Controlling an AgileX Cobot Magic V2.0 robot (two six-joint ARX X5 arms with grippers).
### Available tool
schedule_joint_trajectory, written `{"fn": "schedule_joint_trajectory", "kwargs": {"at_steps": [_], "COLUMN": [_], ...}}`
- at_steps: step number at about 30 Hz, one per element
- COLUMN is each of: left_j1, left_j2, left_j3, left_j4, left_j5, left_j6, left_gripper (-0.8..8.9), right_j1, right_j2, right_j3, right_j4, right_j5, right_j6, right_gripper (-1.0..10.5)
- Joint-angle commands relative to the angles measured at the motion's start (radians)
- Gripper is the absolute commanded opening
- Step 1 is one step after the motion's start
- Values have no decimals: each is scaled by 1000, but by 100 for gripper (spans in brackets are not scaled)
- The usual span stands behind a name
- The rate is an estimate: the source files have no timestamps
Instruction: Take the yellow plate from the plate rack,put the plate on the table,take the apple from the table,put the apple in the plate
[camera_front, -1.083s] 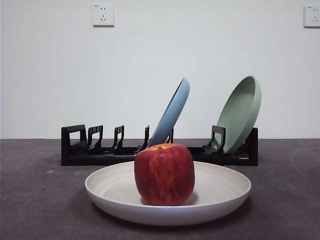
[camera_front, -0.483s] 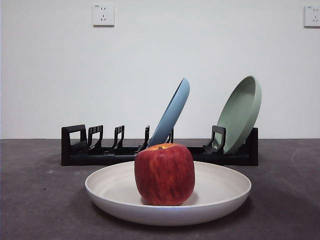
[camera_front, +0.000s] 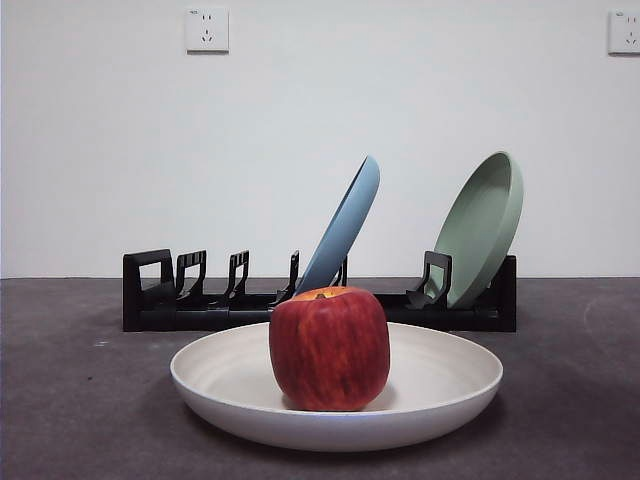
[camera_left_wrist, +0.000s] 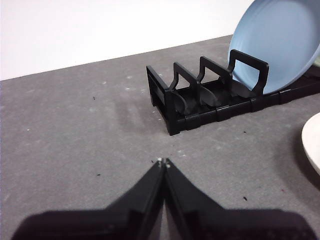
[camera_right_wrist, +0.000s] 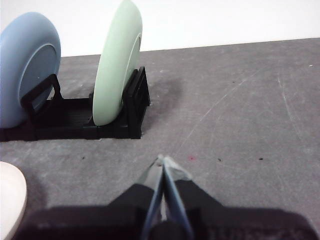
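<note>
- Nothing had moved since the earlier front views: apple, plates and rack all sat exactly as they had a second before.
- The apple (camera_front: 329, 349) was blocky and red with darker streaks, a yellow-orange patch at its stem hollow, standing upright in the middle of the yellow plate (camera_front: 440, 385).
- That plate was wide, shallow and matte, cream with a raised rim, lying flat on the table (camera_front: 70, 400) in front of the plate rack (camera_front: 160, 295).
- The rack was long, low and black, with upright slotted holders; its left slots stood bare.
- A blue plate (camera_front: 348, 225) leaned in the rack's middle, a sage-green plate (camera_front: 482, 228) leaned at its right end.
- The table was dark grey, mottled and speckled; behind it rose a plain white wall with two sockets (camera_front: 206, 29).
- The left gripper (camera_left_wrist: 163, 162) hung over bare table near the rack's end, jaws pressed together.
- The right gripper (camera_right_wrist: 163, 161) hung over bare table near the green plate, jaws together too.
</note>
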Motion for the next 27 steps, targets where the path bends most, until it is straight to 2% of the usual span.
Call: {"fn": "schedule_joint_trajectory", "kwargs": {"at_steps": [1, 5, 9, 27], "left_j1": [3, 3, 3, 3], "left_j2": [-1, -1, -1, -1], "left_j3": [-13, -13, -13, -13], "left_j4": [2, 3, 3, 3], "left_j5": [-1, -1, -1, -1], "left_j6": [4, 4, 4, 4], "left_gripper": [-3, -3, -3, -3], "right_j1": [2, 2, 2, 2], "right_j2": [-4, -3, 14, 17], "right_j3": [-25, -25, -24, -24], "right_j4": [2, 3, 4, 5], "right_j5": [-2, -11, -26, -20], "right_j6": [9, 14, 115, 114], "right_gripper": [1, 1, 1, 1]}}
